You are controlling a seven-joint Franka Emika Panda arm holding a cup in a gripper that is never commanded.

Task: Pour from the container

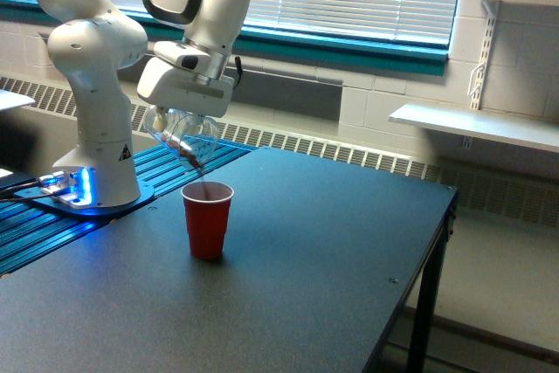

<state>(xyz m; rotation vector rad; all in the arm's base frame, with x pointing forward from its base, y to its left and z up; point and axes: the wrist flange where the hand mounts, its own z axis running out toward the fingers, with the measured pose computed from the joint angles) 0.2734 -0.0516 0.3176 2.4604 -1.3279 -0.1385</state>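
Note:
My gripper (pixel 182 121) is shut on the container (pixel 185 135), a small clear cup with brown bits inside. The container hangs tilted steeply, its mouth pointing down toward the exterior view's right. Brown bits gather at its lower lip, just above the rim of a red cup (pixel 207 219). The red cup stands upright on the dark table (pixel 332 251), directly below and slightly right of the container. The fingers are mostly hidden behind the white hand.
The arm's white base (pixel 94 172) stands at the left on a blue ribbed rail (pixel 52 229). A radiator and window blinds run along the back wall. White shelves (pixel 476 124) hang at the right. The table's edge drops off at the right.

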